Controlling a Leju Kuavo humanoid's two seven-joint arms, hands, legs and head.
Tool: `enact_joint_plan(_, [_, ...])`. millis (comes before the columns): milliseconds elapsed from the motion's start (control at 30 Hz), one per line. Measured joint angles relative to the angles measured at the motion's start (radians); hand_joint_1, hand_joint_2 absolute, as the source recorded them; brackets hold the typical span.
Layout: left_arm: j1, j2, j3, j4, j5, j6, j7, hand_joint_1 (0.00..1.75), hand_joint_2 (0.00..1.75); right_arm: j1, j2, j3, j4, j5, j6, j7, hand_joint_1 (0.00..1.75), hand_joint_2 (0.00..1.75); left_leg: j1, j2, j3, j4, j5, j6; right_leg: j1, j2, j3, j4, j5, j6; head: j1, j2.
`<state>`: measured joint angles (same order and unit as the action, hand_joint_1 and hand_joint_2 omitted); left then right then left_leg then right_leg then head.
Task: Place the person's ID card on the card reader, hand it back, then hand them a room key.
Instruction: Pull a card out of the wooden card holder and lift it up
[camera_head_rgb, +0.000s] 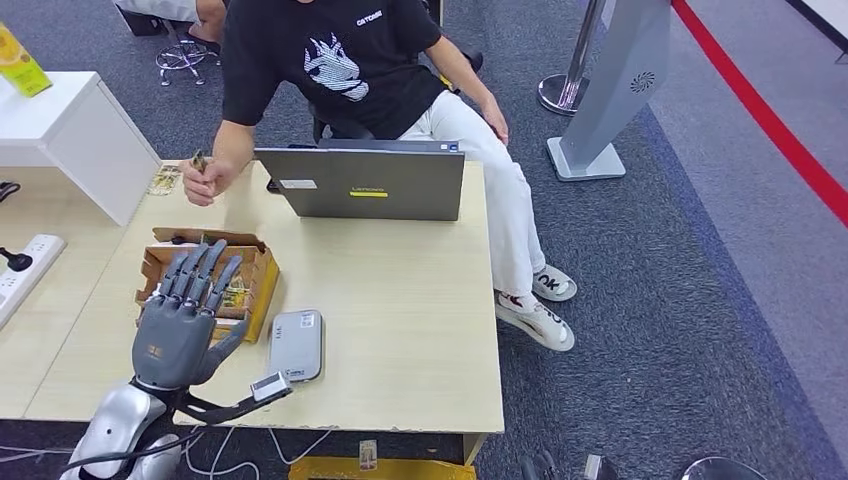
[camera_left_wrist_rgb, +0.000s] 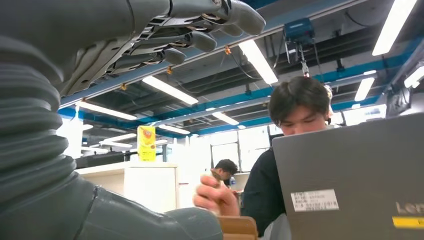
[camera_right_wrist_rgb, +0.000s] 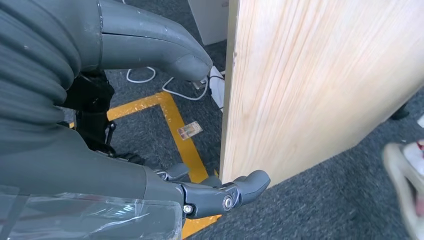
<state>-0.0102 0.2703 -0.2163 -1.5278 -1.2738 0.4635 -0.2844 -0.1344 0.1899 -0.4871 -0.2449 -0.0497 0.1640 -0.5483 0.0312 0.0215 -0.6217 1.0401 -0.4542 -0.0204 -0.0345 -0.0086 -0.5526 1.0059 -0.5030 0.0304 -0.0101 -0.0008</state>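
**The card is with the person — the handover is over**

We judge this to be the closing step. Our left hand (camera_head_rgb: 183, 318) hovers above the cardboard box (camera_head_rgb: 256, 290) at the desk's near left, fingers spread and straight, holding nothing. The card reader (camera_head_rgb: 296, 345) lies flat just beside the box, nothing on top of it. Across the desk, beside the laptop (camera_head_rgb: 362, 183), the person's hand (camera_head_rgb: 205, 180) pinches a small object — likely the ID card, though too small to tell for sure. It is well apart from our hand.

Our right hand (camera_right_wrist_rgb: 150, 60) hangs below the table edge (camera_right_wrist_rgb: 232, 100), its fingers loosely apart and empty.

Next we must draw our left hand back, away from the person, open and empty.
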Motion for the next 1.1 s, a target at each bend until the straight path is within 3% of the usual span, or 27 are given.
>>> enact_joint_plan(167, [0.116,0.059,0.013,-0.107,-0.047,-0.012,0.054,0.00,1.75,0.007,-0.002,-0.021,0.000,-0.012,0.008,-0.015,0.00,1.75,0.000,0.002,0.001,-0.001,-0.001,-0.001,0.000,0.003,0.001,0.000,0.000,0.000,0.000,0.000])
enact_joint_plan(333, [0.267,0.140,0.089,-0.204,-0.026,-0.035,0.091,0.00,1.75,0.021,-0.006,-0.040,0.000,-0.012,0.017,-0.026,0.00,1.75,0.000,0.002,0.001,-0.001,-0.001,-0.001,0.000,0.002,0.001,0.000,-0.001,-0.001,0.000,0.000])
enact_joint_plan(467, [0.308,0.156,0.163,-0.214,-0.003,-0.034,0.081,0.00,1.75,0.021,-0.006,-0.044,0.000,-0.002,0.020,-0.021,0.00,1.75,0.000,0.002,0.001,-0.001,-0.001,-0.001,0.000,0.001,0.001,0.000,-0.001,-0.001,0.000,0.000])
enact_joint_plan(733, [0.271,0.154,0.264,-0.137,-0.014,-0.058,0.034,0.00,1.75,0.018,-0.006,-0.045,0.000,0.024,0.021,-0.004,0.00,1.75,0.000,0.001,0.002,-0.001,0.000,0.000,0.000,0.000,0.002,0.000,0.000,-0.001,0.000,0.000])
enact_joint_plan(1100, [0.096,0.124,0.276,0.119,-0.042,-0.017,0.009,0.00,1.75,0.001,-0.002,-0.045,0.000,0.054,0.020,0.020,0.00,1.75,0.000,0.000,0.002,0.000,0.000,0.000,0.000,0.000,0.002,0.000,0.000,-0.001,0.000,0.000])
